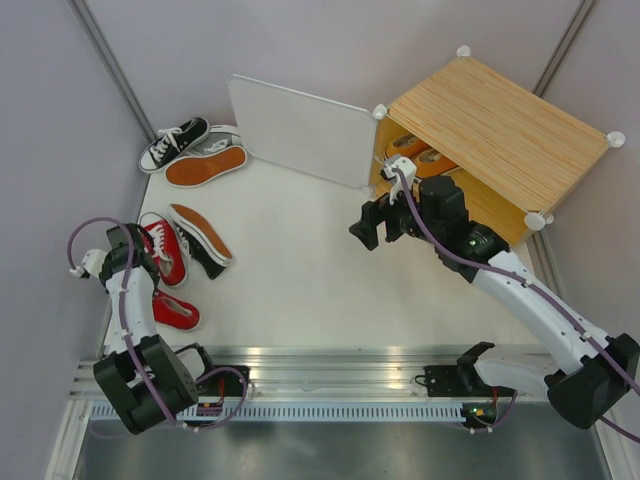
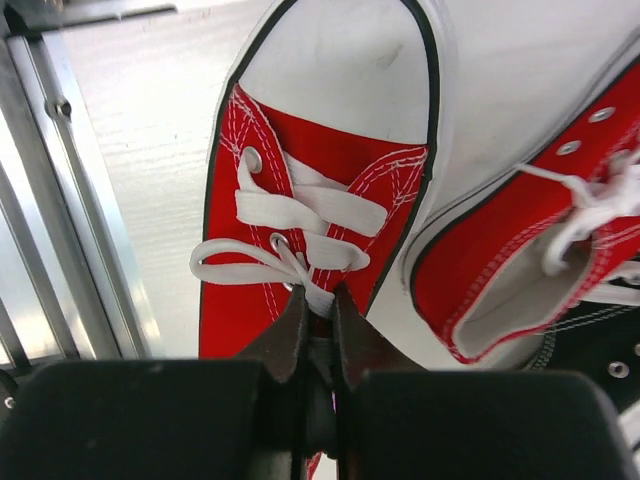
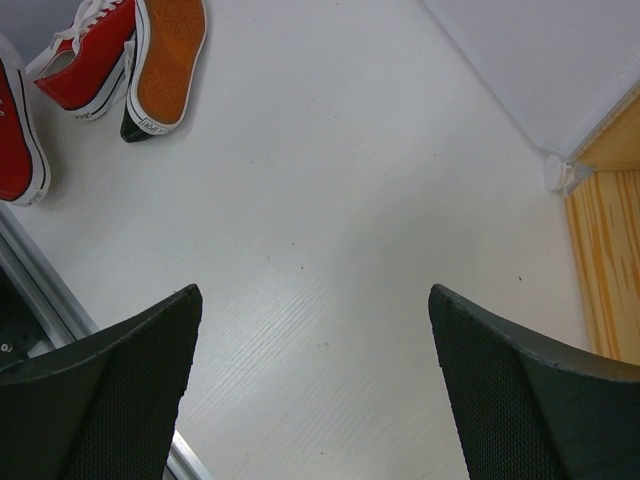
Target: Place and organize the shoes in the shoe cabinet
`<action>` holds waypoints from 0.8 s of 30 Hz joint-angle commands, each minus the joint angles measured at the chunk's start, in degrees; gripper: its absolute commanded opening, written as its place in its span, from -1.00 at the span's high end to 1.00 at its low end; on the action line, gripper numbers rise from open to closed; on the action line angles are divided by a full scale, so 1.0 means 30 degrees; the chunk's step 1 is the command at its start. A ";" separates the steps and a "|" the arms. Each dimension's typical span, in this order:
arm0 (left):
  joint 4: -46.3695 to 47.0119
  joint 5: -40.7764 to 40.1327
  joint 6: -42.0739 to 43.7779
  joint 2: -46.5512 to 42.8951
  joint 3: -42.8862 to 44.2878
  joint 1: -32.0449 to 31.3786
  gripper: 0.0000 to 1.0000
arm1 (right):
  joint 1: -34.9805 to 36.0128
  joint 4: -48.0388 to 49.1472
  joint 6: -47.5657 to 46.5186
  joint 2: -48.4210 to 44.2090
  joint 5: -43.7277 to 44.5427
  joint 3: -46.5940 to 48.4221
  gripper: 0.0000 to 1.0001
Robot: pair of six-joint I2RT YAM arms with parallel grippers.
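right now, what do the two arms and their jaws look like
Both the left arm and right arm have white link shells with black joints and bulky black bases. A purple cable loops along each. The jaws are black: the right pair broad with a fine mesh-like texture, the left pair slim dark wedges.

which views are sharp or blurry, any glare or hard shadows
Top view: soft even light, faint shadows, sharp throughout, mild sheen on the metal rail. Left wrist view: red shoe crisp, left gripper a dark blur up close. Right wrist view: table bright and clear, right gripper slightly soft.
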 commanded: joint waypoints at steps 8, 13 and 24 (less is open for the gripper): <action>-0.0643 -0.3956 0.2346 -0.1159 0.4730 -0.6018 0.95 | 0.0077 0.0104 -0.0200 0.0543 -0.0320 0.1123 -0.96; -0.0643 -0.3255 0.3314 0.0565 0.6404 -1.1210 0.95 | 0.0048 0.0104 -0.0054 0.0456 0.0118 0.1269 -0.95; 0.1460 0.0018 0.7058 0.8382 1.1498 -2.1819 0.95 | 0.0077 -0.0744 -0.0522 -0.1211 0.3014 0.1211 -0.96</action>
